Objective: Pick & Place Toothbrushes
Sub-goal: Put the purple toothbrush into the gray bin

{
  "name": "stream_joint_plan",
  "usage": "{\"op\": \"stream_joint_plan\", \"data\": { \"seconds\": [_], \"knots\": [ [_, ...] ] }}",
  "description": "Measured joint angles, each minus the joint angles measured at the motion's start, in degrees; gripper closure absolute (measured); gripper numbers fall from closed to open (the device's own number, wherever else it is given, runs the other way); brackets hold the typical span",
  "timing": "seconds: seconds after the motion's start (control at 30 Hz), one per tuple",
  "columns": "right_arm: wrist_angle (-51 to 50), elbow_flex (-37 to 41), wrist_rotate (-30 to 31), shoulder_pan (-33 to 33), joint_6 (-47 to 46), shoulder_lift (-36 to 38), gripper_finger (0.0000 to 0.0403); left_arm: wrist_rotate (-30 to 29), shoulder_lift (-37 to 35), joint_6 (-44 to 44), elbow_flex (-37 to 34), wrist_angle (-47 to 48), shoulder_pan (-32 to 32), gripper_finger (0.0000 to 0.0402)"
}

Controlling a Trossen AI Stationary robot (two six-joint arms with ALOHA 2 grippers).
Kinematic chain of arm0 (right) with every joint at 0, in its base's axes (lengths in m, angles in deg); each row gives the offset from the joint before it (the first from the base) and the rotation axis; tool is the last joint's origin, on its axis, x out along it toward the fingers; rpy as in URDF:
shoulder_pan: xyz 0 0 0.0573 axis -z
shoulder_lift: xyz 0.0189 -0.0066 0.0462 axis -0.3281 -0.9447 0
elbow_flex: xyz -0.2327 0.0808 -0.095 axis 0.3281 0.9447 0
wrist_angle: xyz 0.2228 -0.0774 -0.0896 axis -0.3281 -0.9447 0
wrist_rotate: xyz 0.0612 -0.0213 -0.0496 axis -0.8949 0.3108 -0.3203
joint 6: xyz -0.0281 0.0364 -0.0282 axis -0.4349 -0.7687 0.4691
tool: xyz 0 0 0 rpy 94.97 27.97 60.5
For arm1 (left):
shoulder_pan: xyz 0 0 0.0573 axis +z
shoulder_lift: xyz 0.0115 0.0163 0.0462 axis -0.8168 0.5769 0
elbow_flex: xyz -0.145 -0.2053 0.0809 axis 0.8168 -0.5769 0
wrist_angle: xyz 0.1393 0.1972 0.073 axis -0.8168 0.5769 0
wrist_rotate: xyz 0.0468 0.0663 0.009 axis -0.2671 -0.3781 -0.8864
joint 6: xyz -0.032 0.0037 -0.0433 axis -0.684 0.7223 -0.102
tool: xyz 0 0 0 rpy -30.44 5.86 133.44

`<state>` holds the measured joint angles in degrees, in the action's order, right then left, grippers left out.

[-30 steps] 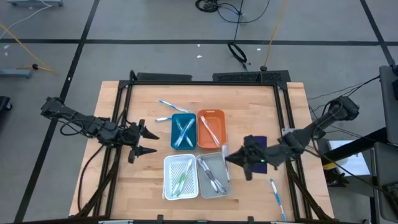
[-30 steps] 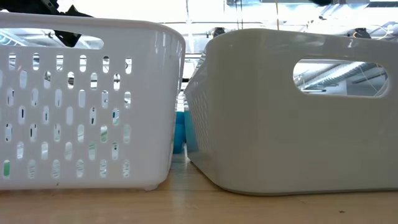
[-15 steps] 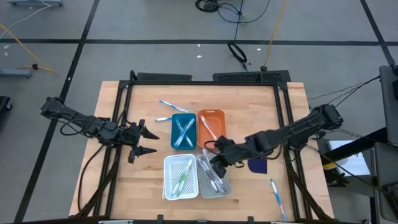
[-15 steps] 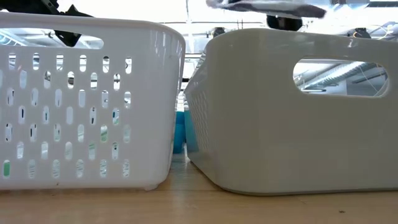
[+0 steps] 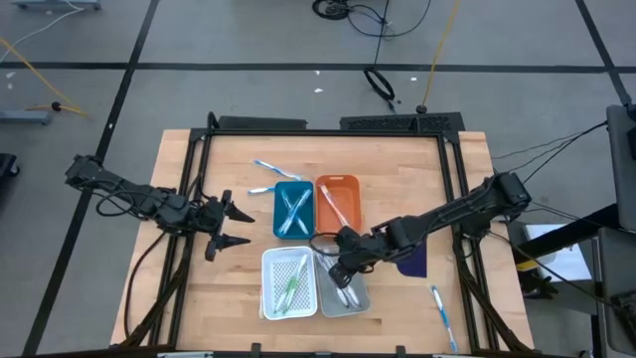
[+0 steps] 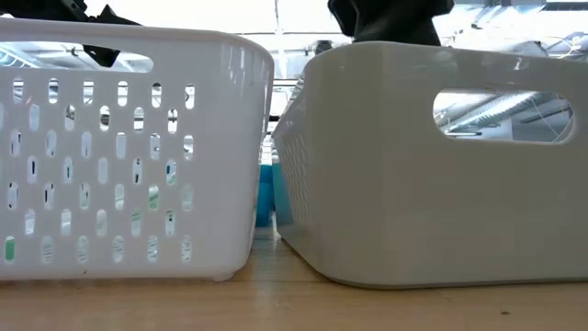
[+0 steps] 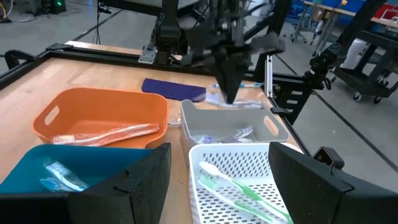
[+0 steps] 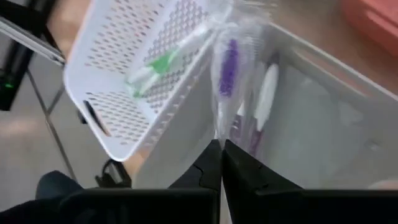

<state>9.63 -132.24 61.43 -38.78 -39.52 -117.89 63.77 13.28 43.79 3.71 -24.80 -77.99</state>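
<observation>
Grey plastic walled the tray (image 5: 343, 281) over which the right gripper (image 5: 345, 270) hung, its fingers pinched on a clear-wrapped toothbrush (image 8: 227, 74) with a purple handle. More toothbrushes lay in the grey tray, the white basket (image 5: 287, 283), and the blue (image 5: 292, 210) and orange (image 5: 337, 205) trays. The left gripper (image 5: 238, 226) waited with jaws apart beside them.

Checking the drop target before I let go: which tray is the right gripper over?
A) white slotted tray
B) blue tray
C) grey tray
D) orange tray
C: in the high view the right gripper hangs over the grey tray, beside the white slotted tray, its jaws shut on a clear-wrapped toothbrush that points into that tray.
</observation>
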Motion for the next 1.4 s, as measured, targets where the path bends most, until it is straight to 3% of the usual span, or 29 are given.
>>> {"op": "stream_joint_plan", "data": {
  "seconds": [0.5, 1.4],
  "knots": [
    [-1.96, 0.04, -3.0, 1.71, 4.21, -6.2, 0.0403, -0.02, 0.01, -0.01, -0.01, -0.01, -0.01, 0.0131],
    [3.35, 0.07, -7.37, 2.18, 8.34, -6.22, 0.0403, -0.07, -0.01, -0.05, 0.0, 0.0, 0.0, 0.0131]
  ]
}}
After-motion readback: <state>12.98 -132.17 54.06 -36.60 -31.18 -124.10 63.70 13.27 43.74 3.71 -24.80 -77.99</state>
